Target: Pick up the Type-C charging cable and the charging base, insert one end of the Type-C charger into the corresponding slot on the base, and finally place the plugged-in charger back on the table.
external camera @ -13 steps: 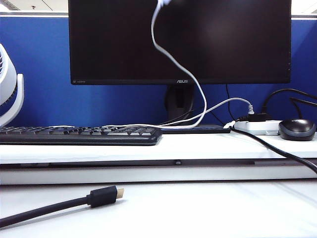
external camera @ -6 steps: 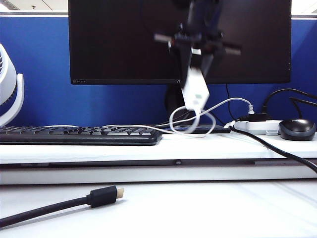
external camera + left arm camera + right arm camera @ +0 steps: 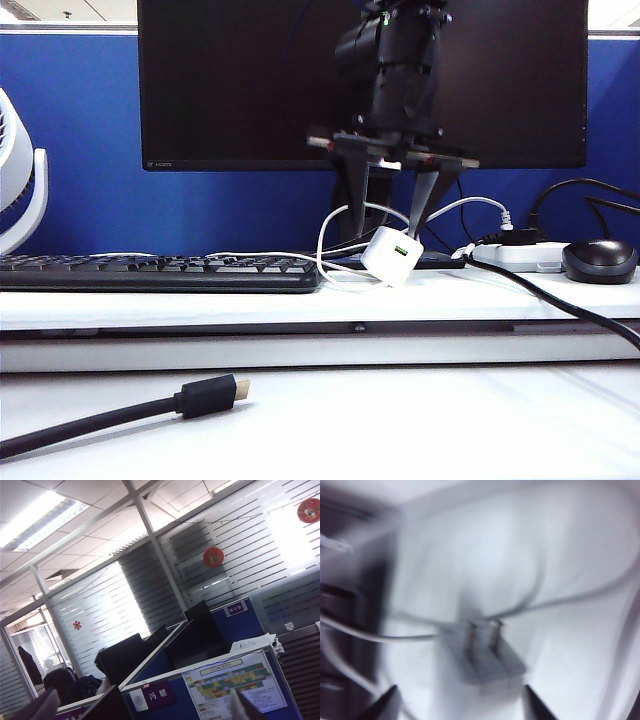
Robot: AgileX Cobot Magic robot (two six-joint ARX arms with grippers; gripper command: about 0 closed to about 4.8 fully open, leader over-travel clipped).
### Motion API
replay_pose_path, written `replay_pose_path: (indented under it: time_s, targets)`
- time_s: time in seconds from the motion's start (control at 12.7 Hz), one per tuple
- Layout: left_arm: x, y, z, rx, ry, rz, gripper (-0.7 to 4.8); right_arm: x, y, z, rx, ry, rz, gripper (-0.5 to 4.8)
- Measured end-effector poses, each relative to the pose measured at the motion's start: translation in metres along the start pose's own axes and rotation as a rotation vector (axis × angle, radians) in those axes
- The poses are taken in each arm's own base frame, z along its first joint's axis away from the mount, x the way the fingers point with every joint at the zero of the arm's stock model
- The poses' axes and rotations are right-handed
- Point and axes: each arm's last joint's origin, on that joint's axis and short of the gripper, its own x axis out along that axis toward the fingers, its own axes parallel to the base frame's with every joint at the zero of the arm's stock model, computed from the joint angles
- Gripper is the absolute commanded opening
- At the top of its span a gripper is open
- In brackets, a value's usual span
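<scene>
**Base on the shelf, right fingers spread above it**

We see the right gripper [image 3: 392, 210] pointing straight down in front of the monitor [image 3: 250, 80], its 2 fingers [image 3: 357, 205] spread wide. The base [image 3: 392, 254] sits tilted on the raised shelf of the table [image 3: 330, 420], below and between the fingertips. From the outside camera we cannot tell whether either tip still touches it; the gap between the fingers is wider than the block.

In the right wrist view the picture is blurred, but the base [image 3: 482, 662] lies between the 2 dark fingertips [image 3: 382, 707] with clear space on the left side only, its 2 metal prongs [image 3: 480, 637] facing the camera. So the right gripper [image 3: 457, 705] stands open and holds nothing.

The cable [image 3: 330, 235] loops up beside the left-hand finger, arcs between the 2 fingers to the base, and also trails away along the shelf beside the keyboard [image 3: 160, 272]. We cannot make out the plug joint itself. In the right wrist view the cable [image 3: 410, 637] reaches the base on the prong side.

Off to the side of the other finger lie a power strip [image 3: 520, 257] and a mouse [image 3: 600, 260]. A black cable [image 3: 110, 415] with a gold tip rests on the lower table, well apart from the fingers.

The left wrist view looks up at ceiling and office partitions; only the tips of the left gripper [image 3: 145, 707] show, far apart with nothing between them.
</scene>
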Motion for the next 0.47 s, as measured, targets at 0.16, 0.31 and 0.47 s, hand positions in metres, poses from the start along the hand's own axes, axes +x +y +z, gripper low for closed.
replay_pose_path:
  time_s: [0.16,0.31,0.47]
  targets:
    - [0.000,0.000,-0.001,-0.008,0.006,0.000,4.55,-0.048,0.005,0.010,-0.008,-0.203,-0.019,1.83]
    - [0.000,0.000,-0.002,-0.006,0.014,0.001,1.44,-0.110,0.010,0.009,-0.018,-0.424,0.054,-0.07]
    - [-0.001,0.001,-0.007,0.014,0.059,0.068,-0.06,-0.252,0.000,-0.058,-0.154,-0.906,0.160,-0.06]
